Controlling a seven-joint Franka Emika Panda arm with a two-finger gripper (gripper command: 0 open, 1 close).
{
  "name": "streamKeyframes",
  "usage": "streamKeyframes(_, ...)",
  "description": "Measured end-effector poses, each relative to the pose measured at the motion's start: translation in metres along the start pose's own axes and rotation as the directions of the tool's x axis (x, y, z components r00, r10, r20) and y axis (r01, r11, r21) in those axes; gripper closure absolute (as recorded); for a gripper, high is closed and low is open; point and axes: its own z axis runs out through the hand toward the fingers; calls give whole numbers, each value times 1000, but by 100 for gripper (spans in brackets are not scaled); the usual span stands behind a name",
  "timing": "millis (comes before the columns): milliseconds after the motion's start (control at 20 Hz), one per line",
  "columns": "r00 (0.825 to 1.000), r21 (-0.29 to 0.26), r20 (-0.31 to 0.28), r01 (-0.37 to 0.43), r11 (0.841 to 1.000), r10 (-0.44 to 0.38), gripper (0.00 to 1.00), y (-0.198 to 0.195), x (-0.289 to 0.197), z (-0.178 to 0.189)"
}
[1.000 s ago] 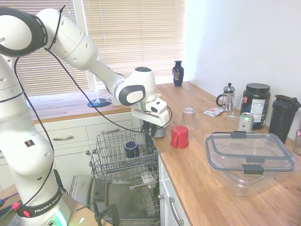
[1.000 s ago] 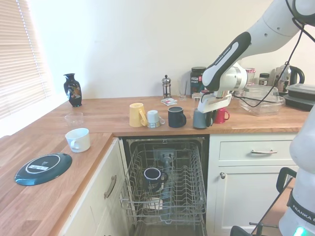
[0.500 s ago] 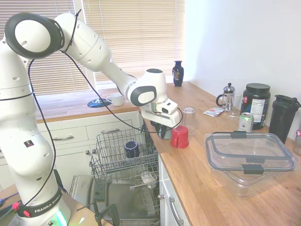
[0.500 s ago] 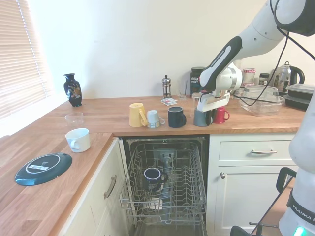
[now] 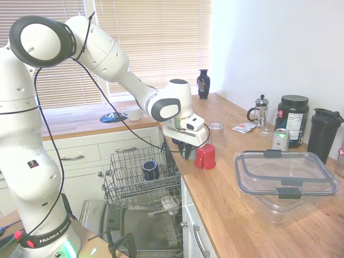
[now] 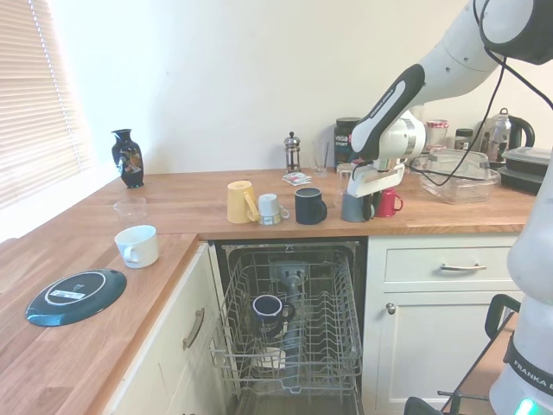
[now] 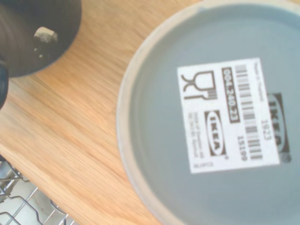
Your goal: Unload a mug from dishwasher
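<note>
Your grey-blue mug (image 6: 353,207) is out of the dishwasher (image 6: 289,324), upside down on the surface (image 6: 190,203) just beside the red cup (image 6: 388,202); claw (image 6: 363,201) over it, can't tell if pinching; only release and retreat left, I'd judge.

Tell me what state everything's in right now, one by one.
dishwasher: door open, rack pulled out.
mug: upside down on the worktop.
red cup: upside down.
navy mug: in the rack.
plastic container: lid on.
</note>
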Motion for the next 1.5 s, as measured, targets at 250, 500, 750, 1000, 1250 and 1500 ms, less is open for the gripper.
streamKeyframes(250, 1000, 16, -5, 10, 1000, -10, 0, -2, -2, -13)
streamKeyframes(500, 1000, 32, -4, 26, 999, -26, 0, -6, -12, -27)
streamKeyframes(750, 999, 60, -30, 30, 998, -28, 0, -5, -19, -49)
streamKeyframes(1000, 997, 111, -72, 28, 993, -20, 0, 7, -35, -90)
streamKeyframes(1250, 993, 167, -118, 2, 986, 17, 0, 37, -55, -137)
streamKeyframes(1500, 990, 196, -138, 39, 980, -12, 0, 55, -109, -165)
